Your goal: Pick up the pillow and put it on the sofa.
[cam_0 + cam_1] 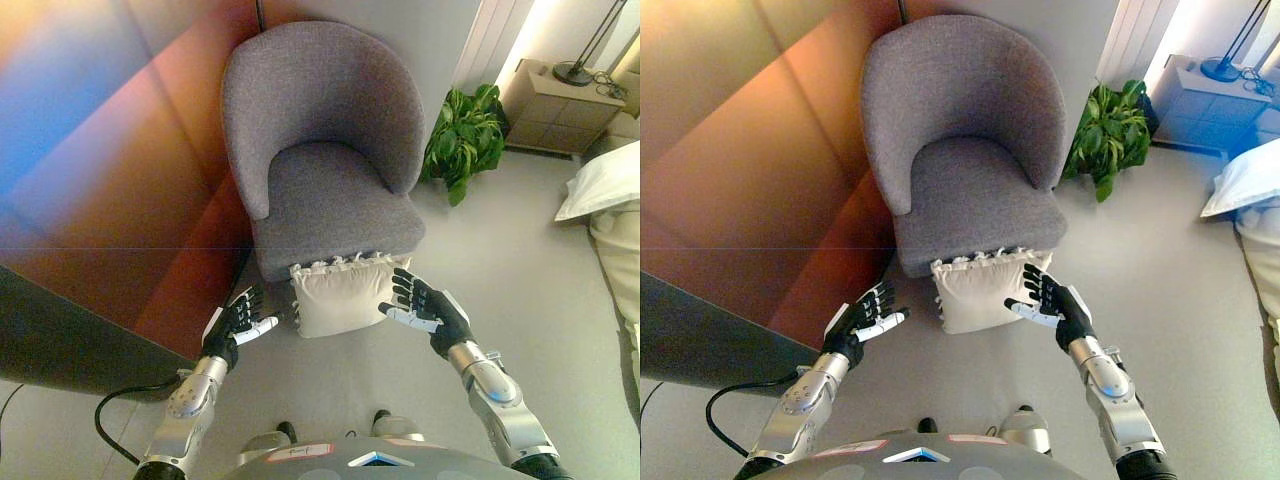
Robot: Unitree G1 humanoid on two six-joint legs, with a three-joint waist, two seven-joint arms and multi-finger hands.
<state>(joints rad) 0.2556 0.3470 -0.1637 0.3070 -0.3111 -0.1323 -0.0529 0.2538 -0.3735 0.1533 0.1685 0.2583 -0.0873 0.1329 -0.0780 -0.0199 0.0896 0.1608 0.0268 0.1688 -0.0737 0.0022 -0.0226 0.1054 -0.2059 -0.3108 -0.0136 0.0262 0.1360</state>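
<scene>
Left hand (238, 322) hovers low over the floor, fingers spread and relaxed, gripping nothing; it sits left of the pillow (340, 293) with a gap between them. Right hand (425, 305) likewise loose and spread, palm turned toward the pillow's right edge, fingertips at or just beside the fabric; contact cannot be told for sure. Neither hand has closed on anything.

One pillow: cream-white, frilled along its top edge, standing on the floor (500, 250) and leaning against the front of the grey armchair (325, 150), between the two hands. The chair's seat is bare.

Surface: pale, smooth floor. Left of the chair, a reddish-brown wood-panelled wall (130, 200), with a dark edge lower left. Behind the chair, a light wall.

Right of the chair: one green potted plant (465, 135) on the floor. Further right, one low beige cabinet (560, 110) carrying one dark lamp base (574, 72) with a thin stem. At the far right edge, white bedding (605, 185), cut off by the frame.

Count: two hands, one pillow, one armchair, one plant, one cabinet, one lamp.
</scene>
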